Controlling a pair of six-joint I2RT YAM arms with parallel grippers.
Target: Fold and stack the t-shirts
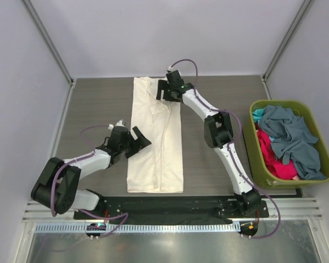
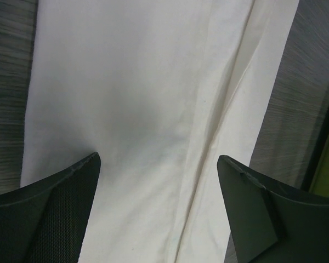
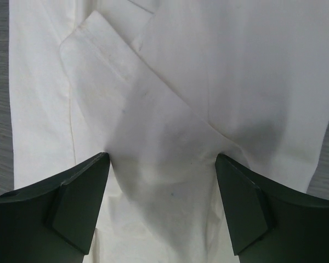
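Awaiting cross-folds, cream t-shirt (image 1: 156, 137) lies on table (image 1: 98, 104) as a lengthwise-folded strip, left gripper (image 1: 138, 141) over its left edge and right gripper (image 1: 162, 92) over its far end, both wide open, empty; olive-green basket (image 1: 253, 153) to its right holds grey-blue tee (image 1: 290, 134), teal tee (image 1: 258, 115) and red-pink tee (image 1: 274, 159), unfolded, nothing stacked.

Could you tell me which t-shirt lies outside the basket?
The cream t-shirt, folded lengthwise on the table; the grey-blue, teal and pink ones fill the basket.

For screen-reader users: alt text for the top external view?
A cream t-shirt, folded into a long strip, lies on the table, the left gripper at its left edge, the right gripper over its far end. A basket of tees stands at right.
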